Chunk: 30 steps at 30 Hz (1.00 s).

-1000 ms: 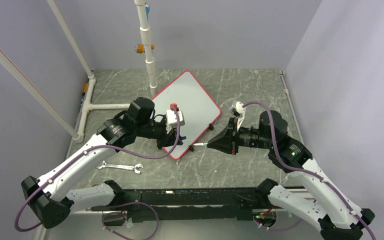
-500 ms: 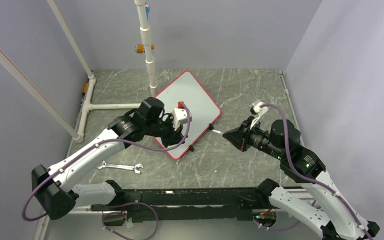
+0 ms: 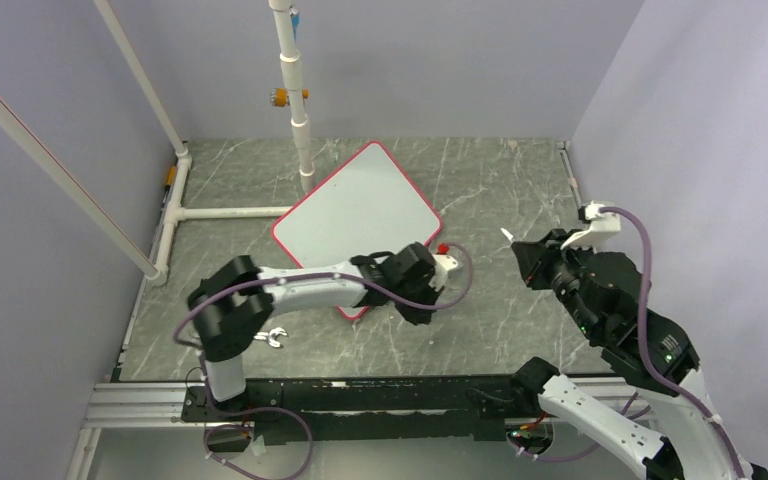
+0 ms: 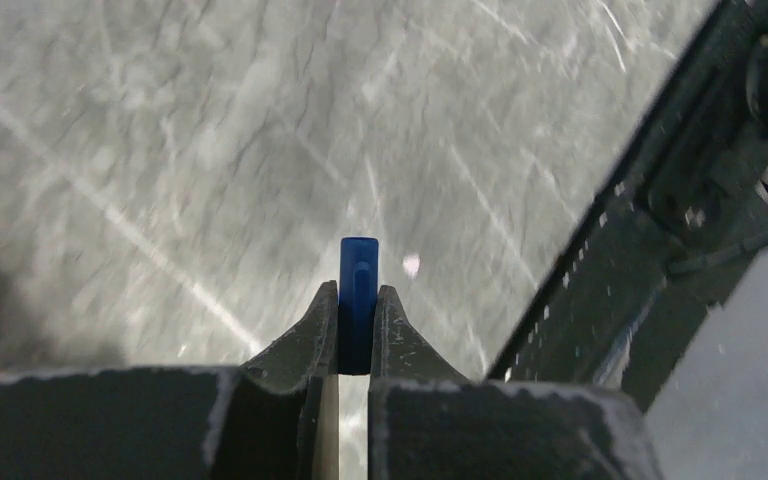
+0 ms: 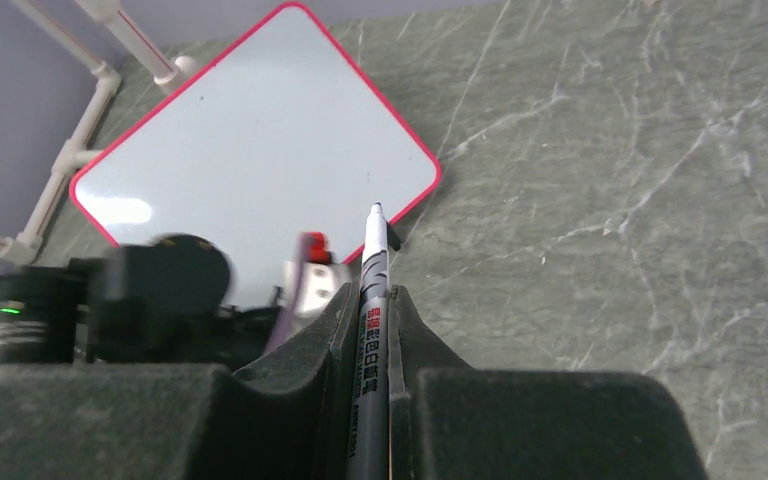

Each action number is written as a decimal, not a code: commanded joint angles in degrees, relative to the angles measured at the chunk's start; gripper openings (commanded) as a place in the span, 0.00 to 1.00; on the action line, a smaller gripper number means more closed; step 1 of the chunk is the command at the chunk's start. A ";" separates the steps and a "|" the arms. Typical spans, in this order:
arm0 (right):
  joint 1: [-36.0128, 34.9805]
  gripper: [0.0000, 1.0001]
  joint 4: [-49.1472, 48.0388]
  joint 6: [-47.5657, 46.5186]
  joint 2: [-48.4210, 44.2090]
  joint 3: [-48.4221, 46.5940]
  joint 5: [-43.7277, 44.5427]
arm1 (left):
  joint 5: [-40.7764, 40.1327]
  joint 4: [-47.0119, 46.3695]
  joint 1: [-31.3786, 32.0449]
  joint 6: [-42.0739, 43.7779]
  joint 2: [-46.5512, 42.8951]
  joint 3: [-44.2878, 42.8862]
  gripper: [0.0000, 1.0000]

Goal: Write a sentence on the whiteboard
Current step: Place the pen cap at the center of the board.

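Observation:
The whiteboard [image 3: 355, 210] lies flat on the table, turned like a diamond, white with a thin red border. Its face [image 5: 260, 160] is blank; no sentence shows on it. My left gripper [image 3: 422, 305] hangs over the table just past the board's near corner. It is shut on a small blue marker cap [image 4: 359, 285], which stands up between its fingers [image 4: 359, 300]. My right gripper [image 3: 522, 252] is to the right of the board, raised above the table. It is shut on an uncapped grey marker [image 5: 373, 290] whose tip [image 3: 506, 236] points toward the board.
A white pipe frame [image 3: 300, 120] stands behind and left of the board. A wrench [image 3: 272, 338] lies near the front left, partly under my left arm. A black rail [image 3: 360, 395] runs along the near edge. Grey walls close in both sides.
My left arm has swung right, off the board, to the table past its near corner, still holding the cap. My right arm has drawn back to the right and risen with the marker.

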State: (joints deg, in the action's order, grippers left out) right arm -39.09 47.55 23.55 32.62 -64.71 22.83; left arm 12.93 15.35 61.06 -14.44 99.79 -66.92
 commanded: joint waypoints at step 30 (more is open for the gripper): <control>-0.11 0.00 -1.73 -0.94 2.63 -0.86 1.87 | -22.99 3.12 5.12 -8.19 3.04 -3.22 0.62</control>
State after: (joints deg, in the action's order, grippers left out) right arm -39.09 50.37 23.57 33.69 -66.11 25.02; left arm -7.33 16.08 65.89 -23.14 108.86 -70.28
